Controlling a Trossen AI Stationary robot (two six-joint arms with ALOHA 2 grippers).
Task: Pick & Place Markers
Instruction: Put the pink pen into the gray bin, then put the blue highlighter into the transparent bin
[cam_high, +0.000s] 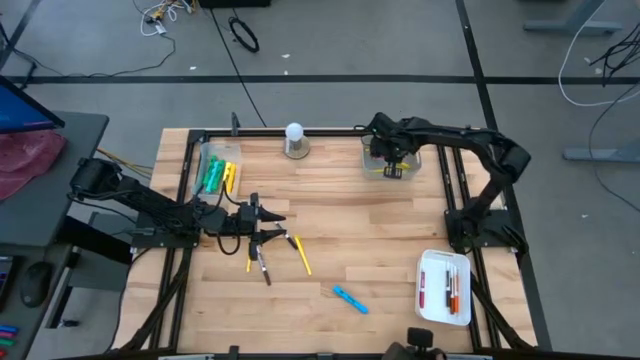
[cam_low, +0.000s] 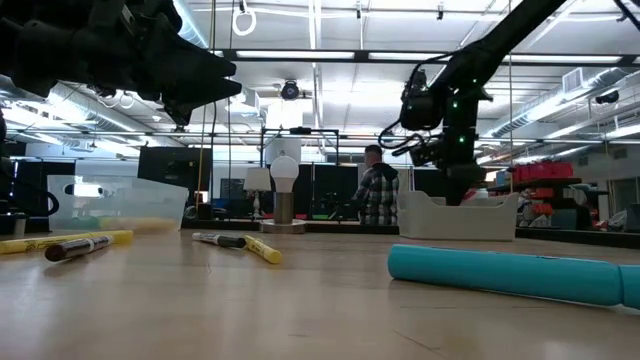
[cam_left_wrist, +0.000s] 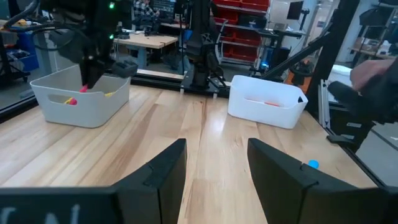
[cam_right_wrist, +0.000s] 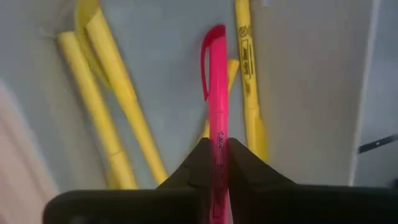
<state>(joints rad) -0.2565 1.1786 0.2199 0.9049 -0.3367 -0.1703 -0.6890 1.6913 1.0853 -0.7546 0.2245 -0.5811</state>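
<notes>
My right gripper (cam_right_wrist: 216, 155) is over the far-right tray (cam_high: 415, 162), pointing steeply down, shut on a pink marker (cam_right_wrist: 216, 93). Several yellow markers (cam_right_wrist: 118, 112) lie on that tray's floor below it. My left gripper (cam_high: 280, 228) hangs level and open above the table's left middle, with nothing between its fingers (cam_left_wrist: 168, 174). Near it a yellow marker (cam_high: 301, 255), a dark marker (cam_high: 263, 266) and a short yellow one (cam_high: 250, 262) lie flat on the wood. A light blue marker (cam_high: 350, 299) lies nearer the front edge. My right gripper pinches the pink marker's barrel (cam_right_wrist: 216, 146) between its two fingers. The fingers come from above, slanting down, and lie along the marker. Its capped end with the clip (cam_right_wrist: 211, 43) sticks out beyond the fingertips, down over the tray's yellow markers, and the marker is lifted clear.
A clear tray (cam_high: 205, 160) with green and yellow markers stands at the far left. A white tray (cam_high: 430, 300) with red and orange markers sits at the near right. A white bulb on a round base (cam_high: 294, 140) stands at the far middle. A person shows in the room behind.
</notes>
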